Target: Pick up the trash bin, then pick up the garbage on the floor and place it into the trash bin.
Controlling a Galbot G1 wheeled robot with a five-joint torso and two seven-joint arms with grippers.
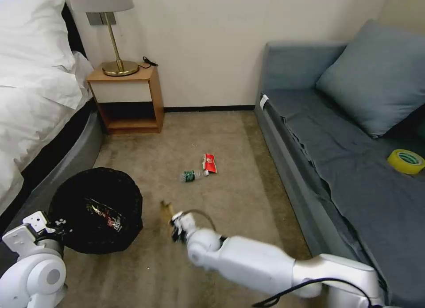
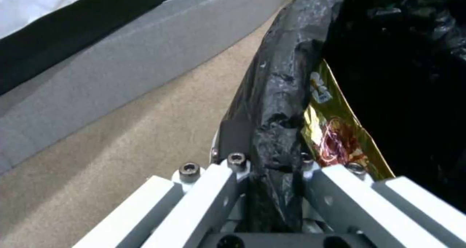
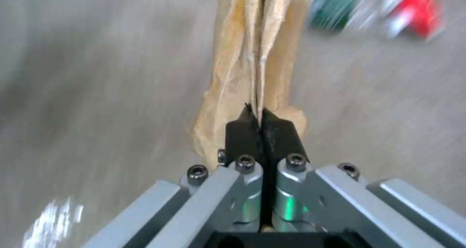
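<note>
The trash bin [image 1: 95, 208], lined with a crinkly black bag, is at the lower left beside the bed. My left gripper [image 1: 56, 225] is shut on its rim [image 2: 274, 106]. A yellow-brown snack wrapper [image 2: 335, 131] lies inside the bin [image 1: 105, 216]. To the right of the bin, my right gripper [image 1: 175, 226] is shut on a tan crumpled wrapper [image 1: 166, 208], which sticks out past the black fingertips [image 3: 243, 131] over the carpet [image 3: 252, 58]. Farther off on the floor lie a small clear bottle with a green label [image 1: 191, 175] and a red-white packet [image 1: 209, 163], both blurred in the right wrist view.
A bed [image 1: 35, 100] runs along the left, with a wooden nightstand [image 1: 128, 95] and lamp [image 1: 116, 33] against the wall. A grey sofa [image 1: 345, 157] lines the right side and carries a cushion [image 1: 376, 78] and a yellow tape roll [image 1: 406, 161]. Open carpet lies between them.
</note>
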